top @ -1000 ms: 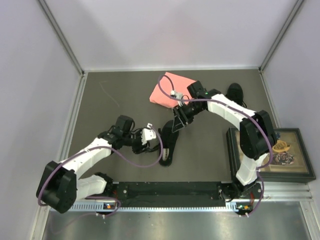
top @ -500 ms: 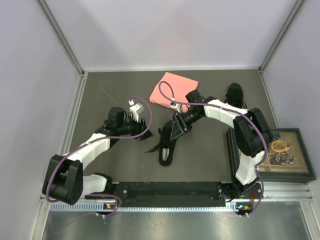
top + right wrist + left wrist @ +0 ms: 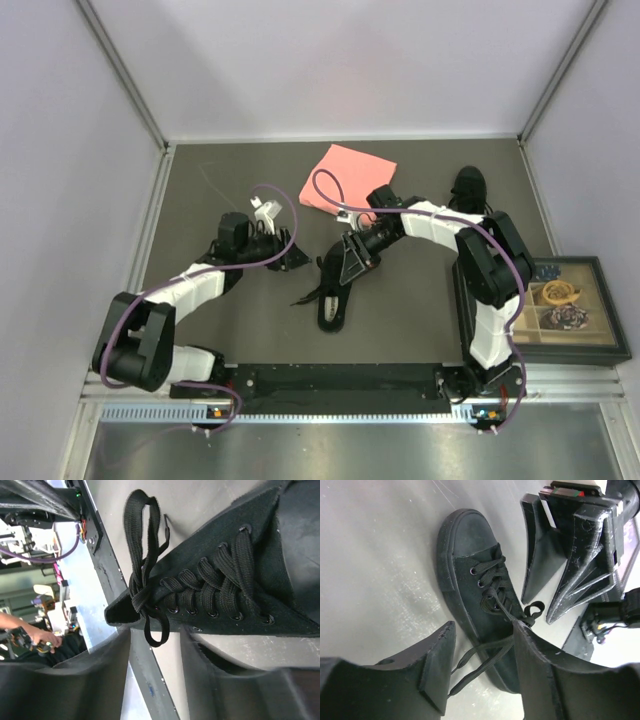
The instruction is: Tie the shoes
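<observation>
One black shoe [image 3: 335, 292] lies mid-table, toe away from the arm bases; the left wrist view shows its toe cap and lacing [image 3: 477, 575]. The other shoe [image 3: 468, 186] sits at the back right. My left gripper [image 3: 292, 260] is just left of the near shoe and open [image 3: 484, 630], with two loose lace strands [image 3: 485, 652] crossing the gap, unpinched. My right gripper [image 3: 346, 270] hangs over the lacing, open [image 3: 155, 632], a small lace loop [image 3: 156, 630] dangling between its fingers. A larger bow loop [image 3: 142, 535] lies beside the knot.
A pink folded cloth [image 3: 346, 178] lies behind the near shoe, under the right arm. A framed compartment box [image 3: 565, 305] stands at the right edge. A black rail [image 3: 340, 380] runs along the near edge. Grey walls close in three sides.
My left gripper pulled back from the shoe's side toward the far edge and turned, leaving lace ends trailing out left. The right gripper moved lower over the lacing and narrowed slightly.
</observation>
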`<state>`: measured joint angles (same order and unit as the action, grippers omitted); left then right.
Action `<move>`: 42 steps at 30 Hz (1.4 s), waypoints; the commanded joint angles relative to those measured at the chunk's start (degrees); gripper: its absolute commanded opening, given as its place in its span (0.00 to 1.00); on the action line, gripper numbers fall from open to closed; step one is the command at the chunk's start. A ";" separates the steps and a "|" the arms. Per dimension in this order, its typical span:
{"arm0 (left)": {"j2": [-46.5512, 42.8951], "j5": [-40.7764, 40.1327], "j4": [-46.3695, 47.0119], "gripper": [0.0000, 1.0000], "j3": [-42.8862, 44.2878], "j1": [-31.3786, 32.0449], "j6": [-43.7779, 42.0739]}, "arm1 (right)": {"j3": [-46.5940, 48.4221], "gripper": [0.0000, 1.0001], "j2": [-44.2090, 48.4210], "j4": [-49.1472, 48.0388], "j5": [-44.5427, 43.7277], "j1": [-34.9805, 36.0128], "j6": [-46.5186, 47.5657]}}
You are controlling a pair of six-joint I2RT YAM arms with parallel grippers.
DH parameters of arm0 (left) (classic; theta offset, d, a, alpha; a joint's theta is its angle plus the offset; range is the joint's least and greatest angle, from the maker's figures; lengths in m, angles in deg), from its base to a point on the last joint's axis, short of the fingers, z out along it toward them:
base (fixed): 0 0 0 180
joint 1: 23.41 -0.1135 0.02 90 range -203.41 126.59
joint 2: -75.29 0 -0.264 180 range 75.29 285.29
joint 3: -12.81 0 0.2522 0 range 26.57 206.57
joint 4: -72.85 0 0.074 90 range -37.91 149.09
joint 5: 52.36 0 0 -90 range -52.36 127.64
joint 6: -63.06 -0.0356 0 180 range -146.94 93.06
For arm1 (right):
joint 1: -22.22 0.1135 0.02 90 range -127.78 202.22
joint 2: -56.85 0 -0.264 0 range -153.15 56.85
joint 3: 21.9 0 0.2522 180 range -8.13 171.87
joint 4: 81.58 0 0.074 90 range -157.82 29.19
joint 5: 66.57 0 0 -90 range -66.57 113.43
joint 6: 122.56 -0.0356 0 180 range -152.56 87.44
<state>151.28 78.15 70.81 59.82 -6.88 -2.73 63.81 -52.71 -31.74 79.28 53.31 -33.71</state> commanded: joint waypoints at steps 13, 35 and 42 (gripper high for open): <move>6.62 5.89 13.50 0.66 -3.11 0.95 13.76 | 1.53 0.00 2.86 1.89 1.89 0.64 3.26; 17.44 6.33 29.67 0.40 0.93 6.14 25.71 | 3.56 0.00 3.12 5.41 0.31 0.64 5.01; 14.99 5.19 22.21 0.00 1.64 5.00 21.06 | 3.29 0.00 4.00 8.13 -0.83 0.29 6.77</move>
<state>168.59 83.64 94.81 59.52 -1.00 21.48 65.12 -52.60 -25.71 78.69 53.34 -29.52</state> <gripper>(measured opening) 0.032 0.007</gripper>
